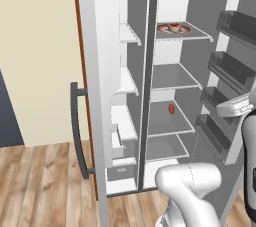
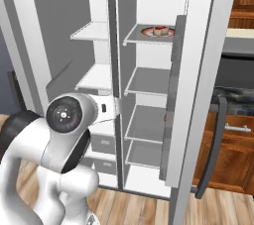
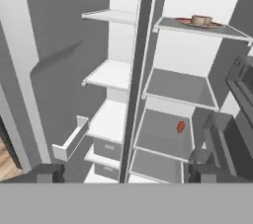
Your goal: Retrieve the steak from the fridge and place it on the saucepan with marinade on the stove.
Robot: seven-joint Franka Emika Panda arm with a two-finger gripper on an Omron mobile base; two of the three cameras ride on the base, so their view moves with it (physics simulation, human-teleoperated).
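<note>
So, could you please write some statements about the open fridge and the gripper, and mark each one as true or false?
1. Both doors of the fridge stand open. True.
2. The steak lies on the top shelf of the right compartment. False: it lies on a lower shelf there, two below the top one.
3. The flat reddish item with a lump in its middle sits on the top shelf of the right compartment. True.
4. The gripper is shut on the steak. False: its jaws are open and hold nothing, and the steak is apart from them on its shelf.
5. The steak is in the left compartment. False: it is in the right one.
</note>
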